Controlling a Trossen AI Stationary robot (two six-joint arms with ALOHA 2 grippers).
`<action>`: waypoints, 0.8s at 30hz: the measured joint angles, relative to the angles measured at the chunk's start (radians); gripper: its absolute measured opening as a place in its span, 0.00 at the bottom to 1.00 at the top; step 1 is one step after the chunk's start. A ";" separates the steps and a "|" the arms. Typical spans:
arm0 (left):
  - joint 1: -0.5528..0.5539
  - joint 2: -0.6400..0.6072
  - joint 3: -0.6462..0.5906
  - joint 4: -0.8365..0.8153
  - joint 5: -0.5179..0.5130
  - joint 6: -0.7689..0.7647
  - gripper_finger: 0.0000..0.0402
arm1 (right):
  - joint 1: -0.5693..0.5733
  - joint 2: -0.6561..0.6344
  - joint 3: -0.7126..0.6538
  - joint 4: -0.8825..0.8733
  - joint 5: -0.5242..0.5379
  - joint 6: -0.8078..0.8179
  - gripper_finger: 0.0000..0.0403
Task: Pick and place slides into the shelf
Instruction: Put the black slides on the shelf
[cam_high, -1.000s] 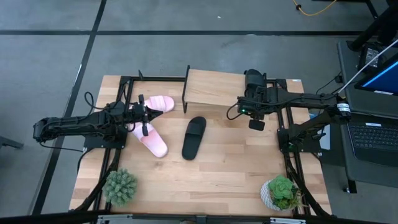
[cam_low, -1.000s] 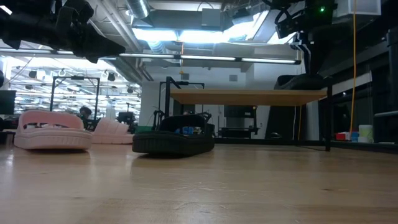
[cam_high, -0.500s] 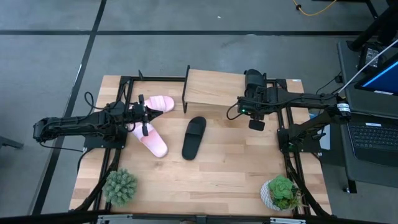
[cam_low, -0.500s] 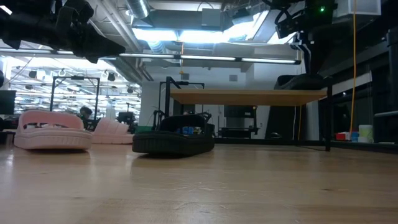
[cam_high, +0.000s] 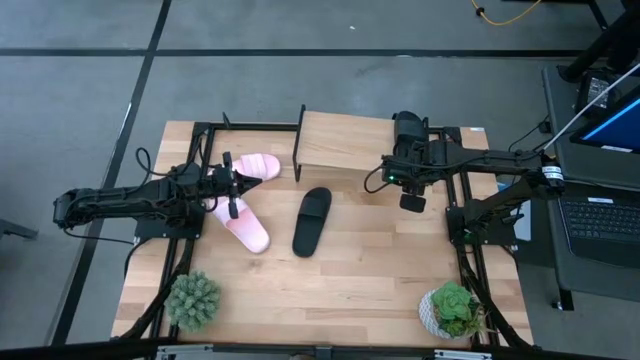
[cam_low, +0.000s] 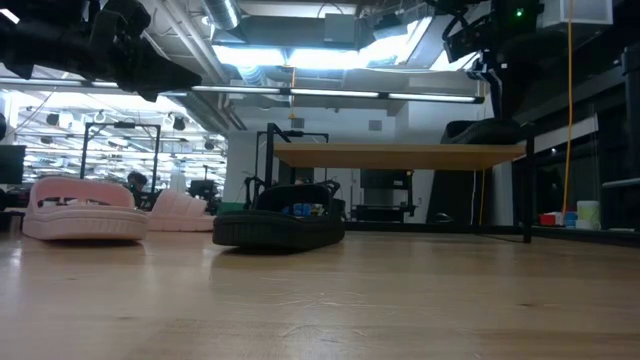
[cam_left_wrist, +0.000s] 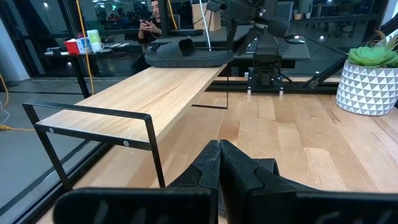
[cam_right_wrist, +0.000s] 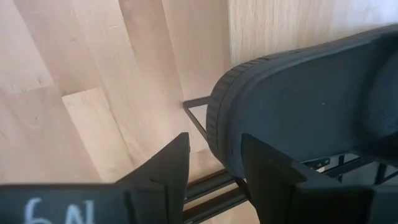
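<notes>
The shelf (cam_high: 340, 145) stands at the table's far middle. One black slide (cam_left_wrist: 186, 53) lies on the shelf's top at its right end, one end past the board's edge (cam_right_wrist: 298, 118). My right gripper (cam_right_wrist: 211, 168) is open above that end. The other black slide (cam_high: 311, 220) rests sole-down on the table in front of the shelf. Two pink slides (cam_high: 260, 165) (cam_high: 248, 232) lie sole-down on the table at the left. My left gripper (cam_high: 232, 190) hovers above them, shut and empty (cam_left_wrist: 219, 165). My right gripper stands open over the overhanging end (cam_right_wrist: 224, 124) of the black slide on the shelf, pointing down. One finger (cam_right_wrist: 267, 168) shows in front of the slide; I cannot tell whether it touches. The slide lies flat on the shelf's top board.
Two potted plants stand at the near corners (cam_high: 193, 300) (cam_high: 452, 308). Black arm frames run along the table's left and right sides. A laptop (cam_high: 600, 215) sits off the right edge. A person (cam_left_wrist: 152, 25) shows beyond the table. Bare tabletop lies in the near middle.
</notes>
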 joint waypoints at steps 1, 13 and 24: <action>0.000 0.000 0.000 0.000 0.000 0.000 0.00 | 0.000 0.000 0.000 0.000 0.000 -0.004 0.36; 0.000 0.000 0.000 0.000 0.000 0.000 0.00 | 0.000 0.000 0.052 -0.004 -0.003 -0.003 0.36; 0.000 0.000 0.000 -0.001 0.000 0.000 0.00 | 0.003 0.000 0.225 0.027 -0.092 0.019 0.36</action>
